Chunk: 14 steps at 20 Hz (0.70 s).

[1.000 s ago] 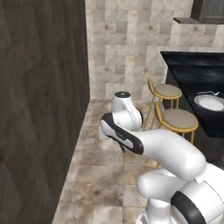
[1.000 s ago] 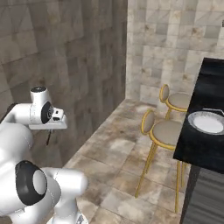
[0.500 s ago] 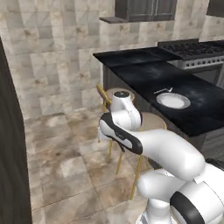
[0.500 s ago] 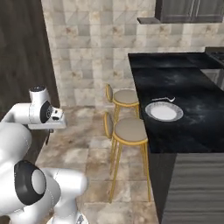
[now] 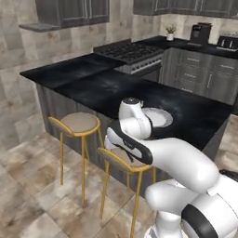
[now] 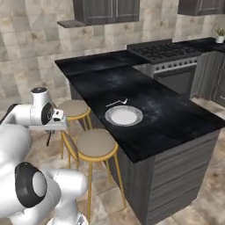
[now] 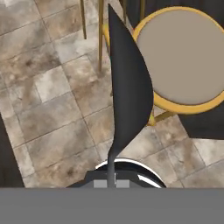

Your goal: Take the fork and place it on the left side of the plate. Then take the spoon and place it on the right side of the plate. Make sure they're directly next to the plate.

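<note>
Plate [image 6: 124, 116] goes w/ the biggest item, so that first: black L-shaped bench [image 6: 167, 110], dark grey front panels, running from the near corner back toward the wall. In left base view the bench [image 5: 93, 88] spans the middle of frame.

Stove [image 6: 165, 50], black top, set into the far stretch of the bench; seen also in left base view [image 5: 130, 50]. Dark upper cabinets [image 6: 105, 9] on the tiled wall above.

White arm [image 5: 176, 158] rises in front of the bench, elbow folded, hand held over the floor [image 7: 48, 96] beside the stools, well short of the bench top.

Two stools, gold legs, round beige seats, along the bench's outer edge: nearer stool [image 6: 94, 143] by the near corner, farther stool [image 6: 74, 107] just behind it. Hand view looks down on one stool seat [image 7: 183, 57].

The plate is round, white w/ darker grey rim, flat on the bench close to the stool-side edge, above the nearer stool. In left base view the plate [image 5: 161, 118] is partly hidden behind the arm's wrist.

Utensil [image 6: 116, 103]: thin, pale, lying flat just beyond the plate's far rim, toward the bench middle, roughly parallel to that rim. Near the plate, looks apart by a sliver. Too small to tell fork or spoon, or if it's one piece or two end to end.

Gripper [image 6: 48, 138]: points down under the hand, jaws together. In hand view a dark, spoon-like utensil shows over the floor tiles, pinched between the jaws.
</note>
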Tool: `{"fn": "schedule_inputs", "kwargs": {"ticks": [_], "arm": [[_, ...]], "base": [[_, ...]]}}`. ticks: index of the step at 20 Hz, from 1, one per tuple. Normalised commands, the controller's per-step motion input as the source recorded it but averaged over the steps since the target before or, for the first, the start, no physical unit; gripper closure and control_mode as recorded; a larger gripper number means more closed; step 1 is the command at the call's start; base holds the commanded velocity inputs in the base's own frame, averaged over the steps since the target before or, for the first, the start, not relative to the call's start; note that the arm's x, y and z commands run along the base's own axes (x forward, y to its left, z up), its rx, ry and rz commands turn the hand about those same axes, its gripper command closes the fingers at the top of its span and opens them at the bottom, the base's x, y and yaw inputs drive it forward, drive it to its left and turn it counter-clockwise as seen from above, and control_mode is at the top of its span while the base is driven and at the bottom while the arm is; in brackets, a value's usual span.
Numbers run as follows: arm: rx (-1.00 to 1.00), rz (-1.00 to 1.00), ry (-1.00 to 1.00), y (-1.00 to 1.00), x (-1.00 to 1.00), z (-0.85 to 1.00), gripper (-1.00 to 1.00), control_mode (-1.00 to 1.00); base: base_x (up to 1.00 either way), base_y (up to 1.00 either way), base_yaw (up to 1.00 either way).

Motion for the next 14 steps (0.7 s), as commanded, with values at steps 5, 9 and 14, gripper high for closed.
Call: {"fn": "schedule_inputs", "kwargs": {"ticks": [5, 9, 14], "arm": [[0.00, 0.00, 0.00, 0.00, 0.00, 0.00, 1.00, 1.00], [0.00, 0.00, 0.00, 0.00, 0.00, 0.00, 1.00, 1.00], [0.00, 0.00, 0.00, 0.00, 0.00, 0.00, 1.00, 1.00]], "base": [[0.39, 0.71, -0.76], [0.35, 0.61, -0.77], [0.20, 0.36, -0.60]]}}
